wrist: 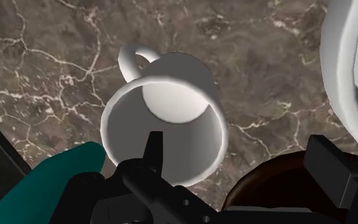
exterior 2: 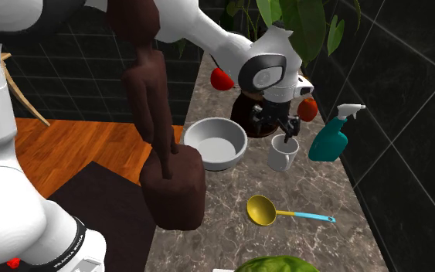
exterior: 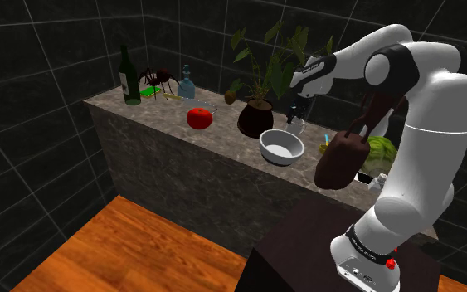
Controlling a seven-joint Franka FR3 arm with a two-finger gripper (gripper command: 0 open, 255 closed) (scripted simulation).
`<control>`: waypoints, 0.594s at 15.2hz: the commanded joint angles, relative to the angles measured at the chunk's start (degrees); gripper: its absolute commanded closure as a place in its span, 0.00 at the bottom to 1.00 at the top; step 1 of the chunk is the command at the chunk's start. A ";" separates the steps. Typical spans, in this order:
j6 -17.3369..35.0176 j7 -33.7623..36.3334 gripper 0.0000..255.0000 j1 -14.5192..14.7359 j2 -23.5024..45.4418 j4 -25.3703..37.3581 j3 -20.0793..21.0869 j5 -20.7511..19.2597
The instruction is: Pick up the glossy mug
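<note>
The white glossy mug (exterior: 296,127) stands upright on the dark marble counter (exterior: 173,124), between a white bowl and a teal spray bottle. In the second exterior view the mug (exterior 2: 283,154) sits right under my gripper (exterior 2: 279,133). Seen from the wrist, the mug (wrist: 171,108) has its handle turned away from the hand. My gripper (wrist: 241,159) is open. One finger (wrist: 153,149) hangs over the mug's opening and the other (wrist: 327,168) is outside its wall. Neither finger touches the mug.
Beside the mug are a white bowl (exterior 2: 215,143), a teal spray bottle (exterior 2: 330,141) and a dark plant pot (exterior: 255,119). A tall dark brown object (exterior 2: 169,178) stands nearer the stand, with a yellow ladle (exterior 2: 262,209) and a cabbage (exterior: 381,152). Farther off are a tomato (exterior: 199,118) and a green bottle (exterior: 129,79).
</note>
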 commanded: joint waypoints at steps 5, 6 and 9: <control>2.98 -1.63 0.00 -1.34 4.35 1.31 1.18 2.20; 3.55 -1.78 0.00 -1.46 4.84 1.19 1.34 2.46; 4.46 -2.02 0.00 -1.65 5.62 1.03 1.60 2.86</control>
